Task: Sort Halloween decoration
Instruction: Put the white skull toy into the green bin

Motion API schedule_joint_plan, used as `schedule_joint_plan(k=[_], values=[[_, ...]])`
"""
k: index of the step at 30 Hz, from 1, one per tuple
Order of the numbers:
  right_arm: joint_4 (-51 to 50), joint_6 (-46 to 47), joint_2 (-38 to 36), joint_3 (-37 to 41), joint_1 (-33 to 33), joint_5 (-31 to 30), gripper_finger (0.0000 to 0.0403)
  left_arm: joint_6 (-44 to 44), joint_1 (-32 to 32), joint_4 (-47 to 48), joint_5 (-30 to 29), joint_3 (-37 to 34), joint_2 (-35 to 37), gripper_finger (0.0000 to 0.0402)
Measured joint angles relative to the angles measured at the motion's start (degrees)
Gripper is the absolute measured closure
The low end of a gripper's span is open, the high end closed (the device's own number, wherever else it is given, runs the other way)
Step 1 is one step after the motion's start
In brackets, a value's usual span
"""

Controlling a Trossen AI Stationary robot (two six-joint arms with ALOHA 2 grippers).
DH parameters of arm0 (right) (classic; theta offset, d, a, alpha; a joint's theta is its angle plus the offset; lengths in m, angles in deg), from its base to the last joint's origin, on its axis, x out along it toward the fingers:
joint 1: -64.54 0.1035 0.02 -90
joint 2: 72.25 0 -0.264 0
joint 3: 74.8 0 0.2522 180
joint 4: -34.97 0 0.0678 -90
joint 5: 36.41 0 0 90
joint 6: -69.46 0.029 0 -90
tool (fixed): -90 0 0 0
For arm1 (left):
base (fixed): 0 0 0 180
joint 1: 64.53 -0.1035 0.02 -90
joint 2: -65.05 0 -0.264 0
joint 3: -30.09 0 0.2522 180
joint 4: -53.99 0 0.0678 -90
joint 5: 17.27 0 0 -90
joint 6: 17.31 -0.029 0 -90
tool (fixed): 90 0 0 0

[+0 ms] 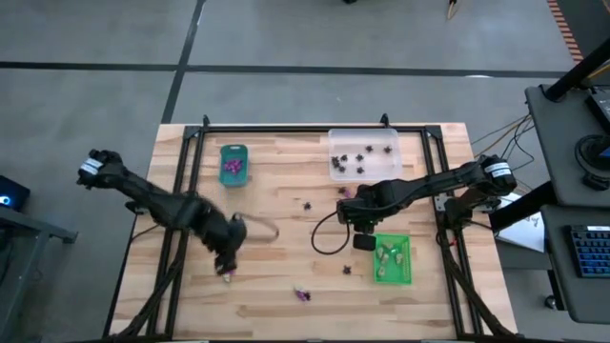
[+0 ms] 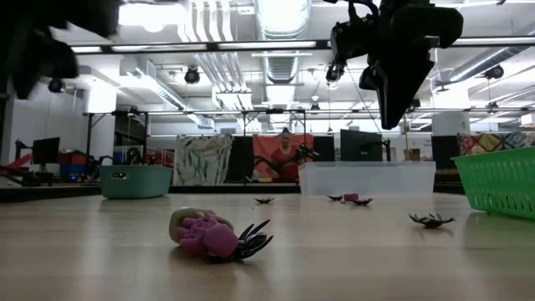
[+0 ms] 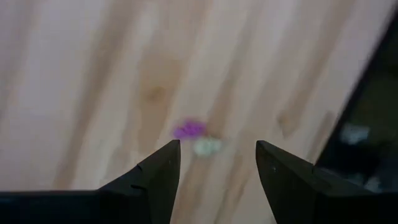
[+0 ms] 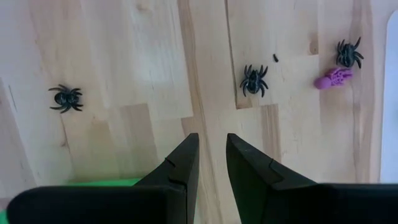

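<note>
My left gripper (image 1: 227, 259) is open above the table's near left part. A purple trinket (image 3: 188, 129) and a pale cream one (image 3: 207, 146) lie side by side on the wood below it, ahead of its fingers; they also show in the high view (image 1: 227, 273). My right gripper (image 1: 347, 211) hangs empty above the table's middle, its fingers only slightly apart (image 4: 212, 149). Below it lie black spiders (image 4: 254, 79) (image 4: 65, 98) and a purple trinket (image 4: 333, 77). A purple, cream and black cluster (image 2: 213, 234) lies near the front edge.
A teal tray (image 1: 233, 164) with purple trinkets stands at the far left. A clear tray (image 1: 363, 152) with black spiders stands at the far right. A bright green tray (image 1: 392, 257) with pale pieces lies on the right. A cable loop (image 1: 324, 238) hangs from my right arm above the table's middle.
</note>
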Motion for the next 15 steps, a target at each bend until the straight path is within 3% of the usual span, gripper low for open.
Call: schedule_joint_plan(k=[2, 10, 15], values=[[0.0, 0.1, 0.0, 0.0, 0.0, 0.0, 0.033, 1.8, 5.4, -1.3, -1.9, 0.3, -0.6, 0.021], [0.4, -1.1, -0.1, 0.0, 0.0, 0.0, 0.033, 17.5, 25.2, -3.8, -20.4, 3.0, -6.7, 0.0209], [1.7, -1.2, -0.1, 0.0, 0.0, 0.0, 0.033, 22.1, 29.5, -3.4, -21.8, 4.8, -14.1, 0.0209]])
